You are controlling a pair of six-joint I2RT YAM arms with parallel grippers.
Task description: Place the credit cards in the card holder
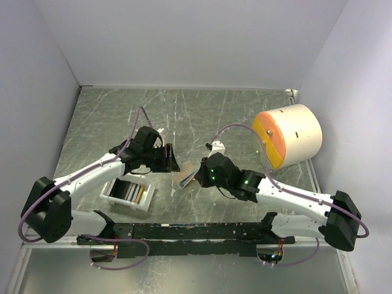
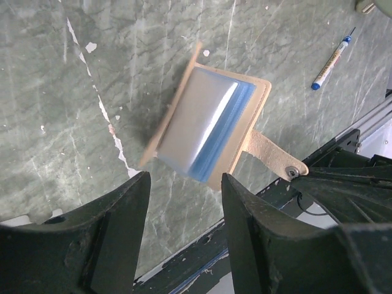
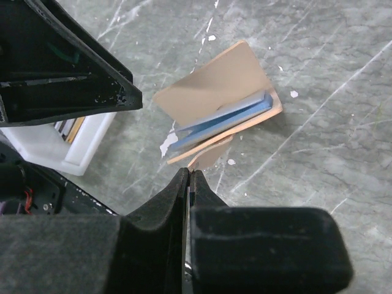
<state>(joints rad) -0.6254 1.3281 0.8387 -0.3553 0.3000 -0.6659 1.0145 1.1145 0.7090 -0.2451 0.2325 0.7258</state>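
Left gripper (image 2: 185, 199): fingers spread, nothing held, hovering just above the tan leather-like folding card holder (image 2: 254, 104). Right gripper (image 3: 188, 174): clenched, apparently pinching the holder's snap tab (image 2: 269, 156); the grip itself is hidden under the fingertips.

Near edge: a black rail (image 1: 196, 231) is seen between the arm bases, close under both wrists, so little room is left for pulling back low. Near left: a white rectangular plastic tray (image 1: 112, 195) with more cards (image 1: 130, 191) stood in it, just beside the left arm.

Centre: the card holder is held opened above the grey-green marbled table (image 1: 245, 110), between the two grippers. A blue-and-silver credit card (image 2: 199, 119) is seated in it, its edge protruding on the tab side.

Risks, as judged:
- The card looks only partly seated; it could be tipped out if the tab is tugged or lifted further by the right gripper.
- The holder appears tilted; if the tab is let go, it may flop shut or fall.
- The two grippers are close together; a collision could be caused by a careless left retreat.
- The tray could be clipped when the next card is fetched.

Far: a blue-capped thin pen (image 2: 331, 61) lies apart from the holder. Far right: a cream cylinder with an orange face (image 1: 294, 138), near the right wall. The far left of the table offers room.
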